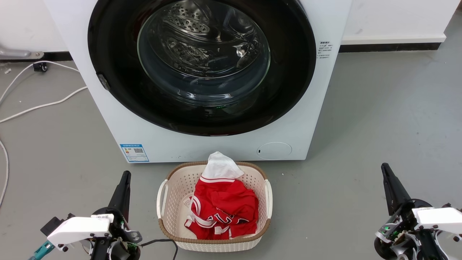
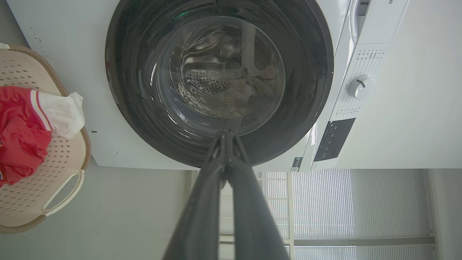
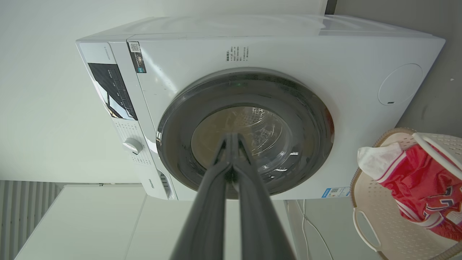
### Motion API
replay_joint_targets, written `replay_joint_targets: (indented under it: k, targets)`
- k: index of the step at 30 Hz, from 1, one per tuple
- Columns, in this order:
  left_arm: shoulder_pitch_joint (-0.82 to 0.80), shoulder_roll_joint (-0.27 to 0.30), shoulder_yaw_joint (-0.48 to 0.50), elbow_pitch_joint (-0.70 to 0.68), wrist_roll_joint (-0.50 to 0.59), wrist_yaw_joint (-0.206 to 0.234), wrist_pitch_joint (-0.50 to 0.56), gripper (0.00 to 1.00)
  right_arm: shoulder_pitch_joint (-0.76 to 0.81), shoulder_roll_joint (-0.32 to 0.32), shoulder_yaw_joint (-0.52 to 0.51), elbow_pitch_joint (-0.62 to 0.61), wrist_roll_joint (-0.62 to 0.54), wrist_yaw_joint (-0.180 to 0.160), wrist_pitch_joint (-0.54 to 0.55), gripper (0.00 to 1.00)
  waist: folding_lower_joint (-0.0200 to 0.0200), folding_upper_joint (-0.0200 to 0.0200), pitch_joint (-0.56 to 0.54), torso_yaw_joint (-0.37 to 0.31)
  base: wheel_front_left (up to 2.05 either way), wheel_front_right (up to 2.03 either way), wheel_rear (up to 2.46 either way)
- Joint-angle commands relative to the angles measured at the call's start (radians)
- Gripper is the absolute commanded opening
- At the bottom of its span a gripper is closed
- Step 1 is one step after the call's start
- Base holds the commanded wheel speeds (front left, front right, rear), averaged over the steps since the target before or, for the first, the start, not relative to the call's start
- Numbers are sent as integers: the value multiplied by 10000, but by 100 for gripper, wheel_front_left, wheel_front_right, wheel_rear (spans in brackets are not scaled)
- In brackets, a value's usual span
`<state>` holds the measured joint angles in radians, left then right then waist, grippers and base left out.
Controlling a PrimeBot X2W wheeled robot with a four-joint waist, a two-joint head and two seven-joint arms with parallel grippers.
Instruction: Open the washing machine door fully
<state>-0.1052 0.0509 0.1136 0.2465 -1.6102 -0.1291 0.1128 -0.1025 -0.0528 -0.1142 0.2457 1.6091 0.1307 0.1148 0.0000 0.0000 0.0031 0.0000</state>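
Facing forward, washing machine door (image 1: pixel 202 65) sits flush; left pincer (image 1: pixel 126 177), right pincer (image 1: pixel 385 168) pressed together.

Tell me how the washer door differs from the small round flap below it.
The door is glossy black with a clear glass window; the flap is plain white. The door spans nearly the machine's width; the flap is far smaller. Both are round and look shut.
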Motion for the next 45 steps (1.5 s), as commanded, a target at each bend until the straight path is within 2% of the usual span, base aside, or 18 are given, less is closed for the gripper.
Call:
replay_joint_targets:
  k: [1,12,13,21,27,30,36,45]
  targets:
    - [-57,-8,15,-7,26,-33,6,0,-129,41,5,8,3,0,-4,0,0,0,0,0,0,0,0]
    - [-57,-8,15,-7,26,-33,6,0,-129,41,5,8,3,0,-4,0,0,0,0,0,0,0,0]
    - [13,-2,-5,32,-2,2,-1,100,17,0,0,24,0,0,-1,100,1,0,0,0,0,0,0]
    - [53,-12,-342,31,189,5,-339,100,200,4,135,-130,-217,0,-337,100,1,0,6,4,0,0,0]
    - [15,-11,-485,-206,777,3,-629,100,284,6,123,-474,-1112,0,-630,100,1,0,8,32,0,0,0]
    - [-8,-10,-549,-359,1298,2,-768,100,316,7,154,-722,-1904,0,-768,100,1,0,9,45,0,0,0]
    - [-51,-9,-701,-693,2534,0,-1029,100,397,-28,419,-1209,-4386,0,-1031,100,1,0,17,61,0,0,0]
    - [16,-7,-939,-966,4555,-4,-1391,100,607,10,482,-1594,-6257,0,-1395,100,1,0,15,76,0,0,0]
